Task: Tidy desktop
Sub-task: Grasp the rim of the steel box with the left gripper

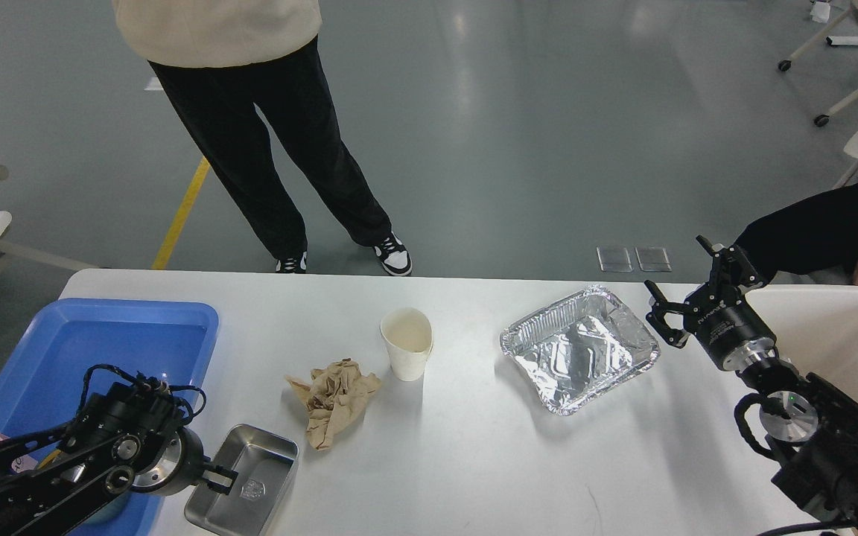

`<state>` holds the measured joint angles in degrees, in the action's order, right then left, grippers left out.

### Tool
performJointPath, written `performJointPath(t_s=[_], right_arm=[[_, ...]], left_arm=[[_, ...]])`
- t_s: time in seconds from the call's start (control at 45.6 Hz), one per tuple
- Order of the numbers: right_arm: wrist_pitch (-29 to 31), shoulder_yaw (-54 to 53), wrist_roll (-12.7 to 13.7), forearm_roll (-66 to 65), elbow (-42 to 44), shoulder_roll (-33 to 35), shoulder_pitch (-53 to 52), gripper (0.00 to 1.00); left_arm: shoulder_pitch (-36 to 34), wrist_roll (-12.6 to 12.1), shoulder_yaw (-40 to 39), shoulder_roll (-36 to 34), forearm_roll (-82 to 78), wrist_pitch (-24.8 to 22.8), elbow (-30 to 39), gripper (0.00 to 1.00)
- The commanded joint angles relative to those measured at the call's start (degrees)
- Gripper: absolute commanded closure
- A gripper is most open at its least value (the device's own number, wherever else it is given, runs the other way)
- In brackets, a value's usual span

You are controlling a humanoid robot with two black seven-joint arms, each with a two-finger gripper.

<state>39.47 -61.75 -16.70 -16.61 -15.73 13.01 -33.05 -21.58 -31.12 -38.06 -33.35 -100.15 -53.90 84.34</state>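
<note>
**Across the lower frame: desktop, mid-tidy**

Across the lower frame sat the desktop point(474, 447), holding a cup point(407, 344), crumpled paper point(334, 398) and foil tray point(579, 348). Left gripper point(222, 477) was at a steel tin's point(246, 485) rim at lower left, closed or nearly so, couldn't tell whether it had hold of the tin. Right gripper point(686, 286) hung with fingers apart, empty.

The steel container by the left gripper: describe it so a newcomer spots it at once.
On the white desktop, go to the near-left edge beside the blue tray. The small stainless steel container sits there at the left gripper: smooth and rigid, unlike the crinkled foil tray.
</note>
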Motion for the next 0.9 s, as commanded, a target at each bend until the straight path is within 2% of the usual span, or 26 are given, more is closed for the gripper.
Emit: performJointPath(t_s=[0.0,0.329,0.527,0.878], right_arm=[[0.0,0.1,0.0,0.0,0.0,0.0,-0.1,0.00],[-0.2,0.0,0.0,0.0,0.0,-0.1,-0.2,0.00],[-0.2,0.0,0.0,0.0,0.0,0.0,-0.3,0.00],[-0.1,0.4,0.1,0.0,0.0,0.3,-0.4,0.00]], left_arm=[[-0.1,0.0,0.0,0.0,0.1,-0.2,-0.1,0.99],[-1.4,0.0,-0.5,0.1,3.5,-1.1,0.9,1.00],[-3.9,-0.2,-1.2,-0.7,6.9,-1.1,4.2,1.00],[-12.8,-3.1,-4.7,-4.4,18.0,-1.1,8.9,1.00]])
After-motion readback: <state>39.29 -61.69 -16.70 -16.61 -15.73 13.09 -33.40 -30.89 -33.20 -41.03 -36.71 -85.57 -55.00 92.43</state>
